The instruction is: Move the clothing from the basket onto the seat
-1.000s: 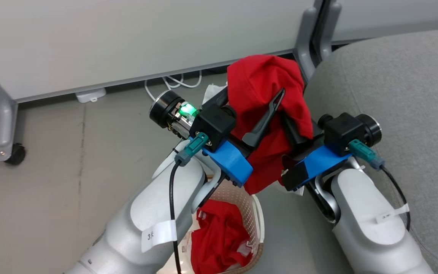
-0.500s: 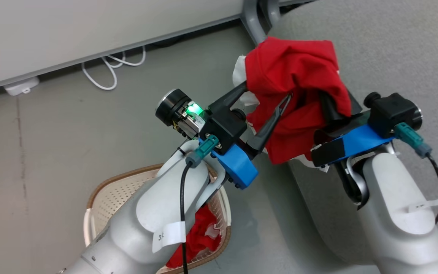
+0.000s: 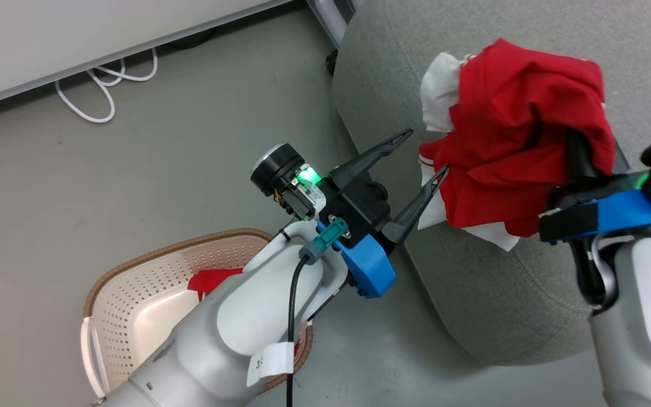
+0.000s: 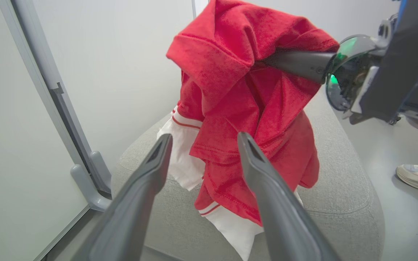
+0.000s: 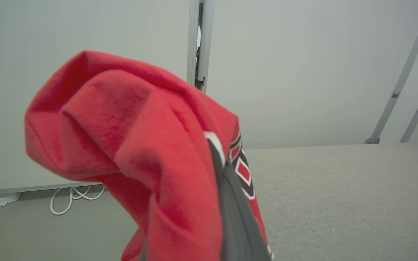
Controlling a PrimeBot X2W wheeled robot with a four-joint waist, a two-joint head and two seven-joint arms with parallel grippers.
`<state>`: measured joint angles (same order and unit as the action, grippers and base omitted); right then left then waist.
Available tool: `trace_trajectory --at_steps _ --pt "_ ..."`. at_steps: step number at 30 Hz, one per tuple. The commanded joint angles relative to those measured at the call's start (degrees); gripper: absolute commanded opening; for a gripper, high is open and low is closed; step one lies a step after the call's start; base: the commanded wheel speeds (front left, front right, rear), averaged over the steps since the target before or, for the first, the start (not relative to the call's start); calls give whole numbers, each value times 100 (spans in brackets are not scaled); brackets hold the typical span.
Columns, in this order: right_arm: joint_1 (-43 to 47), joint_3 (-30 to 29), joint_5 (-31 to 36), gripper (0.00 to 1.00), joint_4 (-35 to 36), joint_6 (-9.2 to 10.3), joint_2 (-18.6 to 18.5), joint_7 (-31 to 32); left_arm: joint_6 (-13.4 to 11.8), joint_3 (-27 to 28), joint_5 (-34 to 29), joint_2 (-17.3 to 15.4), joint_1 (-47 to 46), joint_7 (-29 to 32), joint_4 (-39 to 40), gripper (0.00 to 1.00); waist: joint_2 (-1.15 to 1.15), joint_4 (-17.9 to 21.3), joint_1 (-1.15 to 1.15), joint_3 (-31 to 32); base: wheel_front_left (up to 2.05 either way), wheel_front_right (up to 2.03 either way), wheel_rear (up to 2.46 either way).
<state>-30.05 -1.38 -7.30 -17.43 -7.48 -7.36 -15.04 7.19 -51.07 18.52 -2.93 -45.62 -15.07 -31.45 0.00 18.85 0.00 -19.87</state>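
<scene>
Over the edge of the seat (image 3: 472, 294) nearest the basket (image 3: 150, 251), the jersey (image 3: 520, 152) is now carried by the right claw (image 3: 574, 152) alone. That claw is closed on a bunch of the red cloth, its fingertips buried in the folds. Half a second ago the left claw (image 3: 428, 150) was still pushed into the same bundle. It is now seen drawn back just beside it, spread wide and holding nothing, one fingertip close to the white trim. The whole head view has also swung towards the seat, so much of the apparent shift is to be put down to the camera. Even so, the jersey, which hung over the floor (image 3: 190, 169) beside the seat, is now seen against the grey cushion. Whether its lowest hem touches the cushion cannot be told. The handover to one arm may be judged complete, and only lowering and release are left for this piece. One more red garment (image 3: 212, 278) is left in the basket on the floor, partly hidden by the left forearm, so the task is judged about half done.
</scene>
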Motion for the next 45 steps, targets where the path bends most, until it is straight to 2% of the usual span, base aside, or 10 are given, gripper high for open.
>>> trace_trajectory --at_steps 1,13,26,32,37,45 --pt "116 -110 -21 0 80 -3 -40 -23 38 -61 -5 -3 40 -16 -17 100 0 56 0 -39 0 0 0" --pt "689 -851 -31 0 446 -3 9 -22 28 -408 57 0 39 -16 3 100 0 214 0 -156 0 0 0" --pt "844 -915 -8 0 578 -3 105 -22 30 -402 62 -2 -32 -16 91 100 0 199 0 -200 0 0 0" --pt "447 -879 -13 0 733 -2 -10 -23 30 -286 -59 -104 -215 -16 151 100 0 224 0 -487 0 0 0" --pt "-280 -912 -51 0 904 -2 -282 -23 30 -242 -209 -201 -473 -16 188 100 0 238 0 -980 0 0 0" --pt "-1736 -1734 -159 0 1148 -2 -977 -22 31 -310 -519 -425 -1039 -6 381 100 0 153 0 -2010 0 0 0"
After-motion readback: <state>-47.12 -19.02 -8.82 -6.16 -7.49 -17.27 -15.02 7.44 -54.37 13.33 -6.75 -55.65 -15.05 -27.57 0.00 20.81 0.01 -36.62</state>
